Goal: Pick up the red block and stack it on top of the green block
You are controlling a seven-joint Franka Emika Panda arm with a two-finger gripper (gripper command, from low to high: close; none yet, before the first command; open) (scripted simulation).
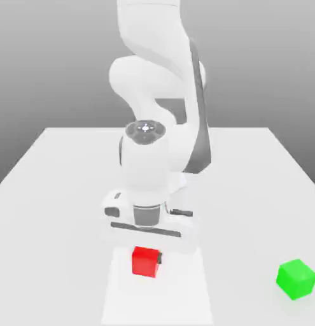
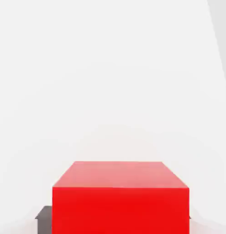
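White robot arm bent low over a white counter (image 1: 51,191), gripper (image 1: 147,256) clamped on the red block (image 1: 146,262) directly beneath the hand, green block (image 1: 296,279) well apart toward the exterior view's right

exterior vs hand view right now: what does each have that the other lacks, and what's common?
Exterior only: the green block sitting apart toward the exterior view's right, plus the arm's white body above the table. Hand only: a close look at the red block top face, with a dark finger edge beside it. Both: the red block at the gripper, shut on it, over the white table.
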